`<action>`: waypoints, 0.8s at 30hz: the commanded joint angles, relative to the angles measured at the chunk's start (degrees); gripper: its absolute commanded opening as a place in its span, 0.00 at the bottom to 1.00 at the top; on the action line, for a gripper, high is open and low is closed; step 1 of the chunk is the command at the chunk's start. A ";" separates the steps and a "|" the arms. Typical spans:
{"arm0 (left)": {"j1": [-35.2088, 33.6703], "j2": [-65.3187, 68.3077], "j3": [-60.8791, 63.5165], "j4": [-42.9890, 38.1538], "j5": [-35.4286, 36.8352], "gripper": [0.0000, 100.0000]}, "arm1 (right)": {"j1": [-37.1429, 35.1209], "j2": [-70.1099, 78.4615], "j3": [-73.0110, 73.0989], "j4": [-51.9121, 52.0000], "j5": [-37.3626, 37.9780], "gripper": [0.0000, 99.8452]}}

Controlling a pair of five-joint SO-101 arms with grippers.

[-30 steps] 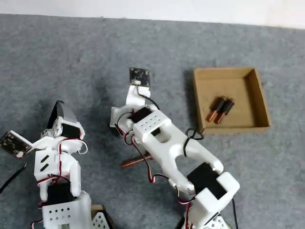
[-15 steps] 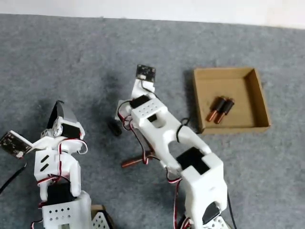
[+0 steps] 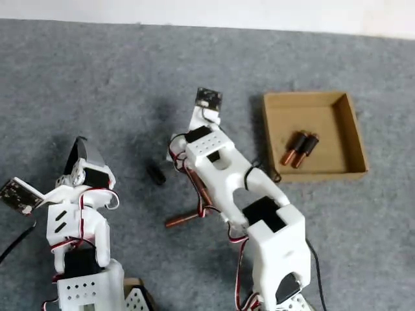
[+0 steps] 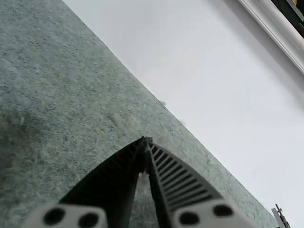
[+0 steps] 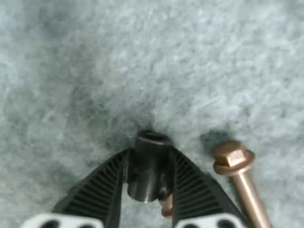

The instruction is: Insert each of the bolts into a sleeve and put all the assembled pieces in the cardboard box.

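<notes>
In the right wrist view my right gripper (image 5: 149, 154) is shut on an upright black sleeve (image 5: 146, 164), one finger on each side of it. A bit of copper shows at the sleeve's lower end. Beside it a copper bolt (image 5: 236, 173) lies on the carpet. In the high view that bolt (image 3: 180, 219) pokes out from under the right arm (image 3: 224, 178), and another black sleeve (image 3: 155, 173) lies loose to the arm's left. The cardboard box (image 3: 353, 139) at the right holds two assembled pieces (image 3: 299, 149). My left gripper (image 3: 80, 148) (image 4: 144, 141) is shut on nothing, near the left.
Grey carpet (image 3: 97, 78) covers the table, and a pale strip (image 3: 259, 13) runs along its far edge. The right arm's body hides the carpet between the bolt and the box. Open carpet lies beyond both arms.
The right arm has swung to the right, towards the box, and uncovered the loose black sleeve on the carpet. The left arm has stayed still.
</notes>
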 commanded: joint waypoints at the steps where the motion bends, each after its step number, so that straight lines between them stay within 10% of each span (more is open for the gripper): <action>1: -0.57 -0.22 1.27 -0.88 0.62 0.01 | 0.84 -0.04 -0.92 -0.04 -0.09 0.01; 16: -0.22 0.04 1.27 -0.88 0.53 0.01 | 4.97 -23.25 1.63 6.11 11.52 0.01; 24: 11.65 0.40 1.27 -0.35 0.35 0.01 | 10.95 -35.65 11.65 5.23 14.95 0.01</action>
